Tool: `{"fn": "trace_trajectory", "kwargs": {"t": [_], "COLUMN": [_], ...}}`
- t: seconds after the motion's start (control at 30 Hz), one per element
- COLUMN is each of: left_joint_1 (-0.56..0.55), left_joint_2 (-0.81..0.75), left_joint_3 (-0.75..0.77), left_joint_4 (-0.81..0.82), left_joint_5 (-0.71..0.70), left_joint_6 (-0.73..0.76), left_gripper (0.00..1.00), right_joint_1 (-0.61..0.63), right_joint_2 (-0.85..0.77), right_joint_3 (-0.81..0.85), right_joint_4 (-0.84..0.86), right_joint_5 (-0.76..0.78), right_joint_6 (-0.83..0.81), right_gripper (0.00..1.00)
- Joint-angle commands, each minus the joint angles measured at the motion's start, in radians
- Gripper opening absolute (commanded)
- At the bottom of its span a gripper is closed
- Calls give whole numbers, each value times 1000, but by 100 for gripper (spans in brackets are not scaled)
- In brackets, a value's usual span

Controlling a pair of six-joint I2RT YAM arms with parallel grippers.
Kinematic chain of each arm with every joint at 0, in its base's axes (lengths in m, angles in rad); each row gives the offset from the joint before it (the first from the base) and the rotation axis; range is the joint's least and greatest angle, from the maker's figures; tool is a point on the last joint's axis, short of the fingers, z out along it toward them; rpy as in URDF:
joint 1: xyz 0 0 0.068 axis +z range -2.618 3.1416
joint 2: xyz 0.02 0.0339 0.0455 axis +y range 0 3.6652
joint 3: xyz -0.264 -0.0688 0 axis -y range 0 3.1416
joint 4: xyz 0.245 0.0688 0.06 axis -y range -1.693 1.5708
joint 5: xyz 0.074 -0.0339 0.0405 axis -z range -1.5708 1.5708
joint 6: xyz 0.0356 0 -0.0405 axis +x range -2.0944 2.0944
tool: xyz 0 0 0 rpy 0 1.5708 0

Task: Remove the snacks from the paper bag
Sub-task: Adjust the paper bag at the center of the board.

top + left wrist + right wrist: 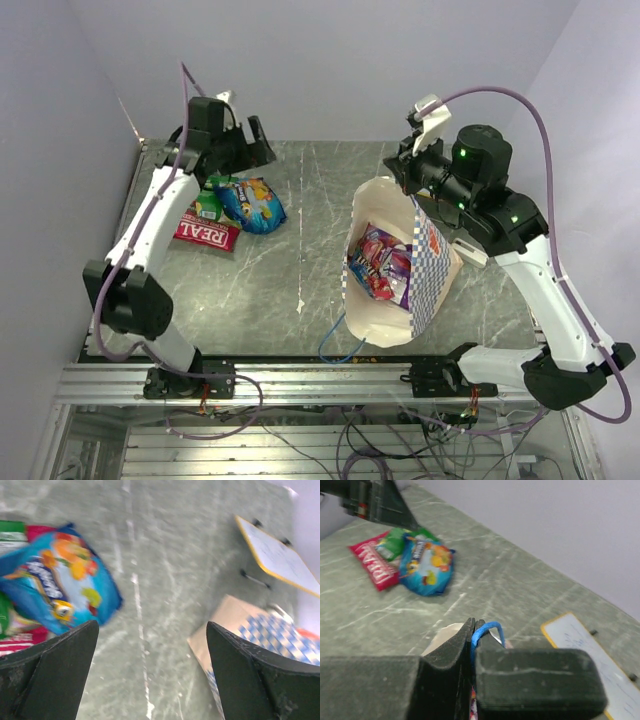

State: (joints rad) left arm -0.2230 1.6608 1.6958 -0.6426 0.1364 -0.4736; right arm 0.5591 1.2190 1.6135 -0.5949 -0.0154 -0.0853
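Snacks, small glossy packets: three are laid on the grey-green marbled counter [310,200] in the upper left of the top view. A red packet lettered "REAL" [207,233] lies lowest in the frame. A green packet [209,205] is overlapped onto it, and a blue packet printed with orange and yellow [253,203] is set against the green one. Further purple and pink packets [385,265] are seen inside the large cream paper bag with blue-and-white checkered outside [380,325], placed right of centre with its mouth turned to the camera.

Left gripper [152,630]: held above the counter near the blue packet, jaws spread wide apart.

Right gripper [473,627]: set at the bag's upper rim, jaws pressed together on a thin blue cord handle [487,626].

A second blue cord [338,345] is trailed on the counter at the bag's lower edge. A white board with a yellow border [277,555] is seen beyond the bag in the wrist views.
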Motion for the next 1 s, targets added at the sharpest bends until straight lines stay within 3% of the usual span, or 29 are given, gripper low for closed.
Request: {"fn": "trace_trajectory", "kwargs": {"t": [0.0,0.2,0.27,0.4,0.53,0.7,0.83,0.97], "left_joint_1": [-102,-190,-228,-290,-341,-496,-655,-759], "left_joint_2": [-130,-331,-397,-531,-579,-583,-556,-513], "left_joint_3": [-104,-270,-333,-451,-507,-549,-517,-482], "left_joint_4": [51,107,141,202,204,208,158,2], "left_joint_5": [167,226,237,236,232,175,89,-37], "left_joint_6": [-35,-27,-35,-74,-94,-123,-103,-83], "left_gripper": [100,100,99,99,99,99,99,99], "right_joint_1": [4,18,45,77,79,78,77,79], "right_joint_2": [-6,29,35,12,-48,-137,-154,-113], "right_joint_3": [-24,-121,-141,-107,-86,-132,-134,-92], "right_joint_4": [102,207,190,64,2,79,131,121], "right_joint_5": [-328,-634,-666,-512,-218,14,76,78], "right_joint_6": [80,331,355,302,265,239,212,185], "right_gripper": [0,0,0,0,0,0,0,0]}}
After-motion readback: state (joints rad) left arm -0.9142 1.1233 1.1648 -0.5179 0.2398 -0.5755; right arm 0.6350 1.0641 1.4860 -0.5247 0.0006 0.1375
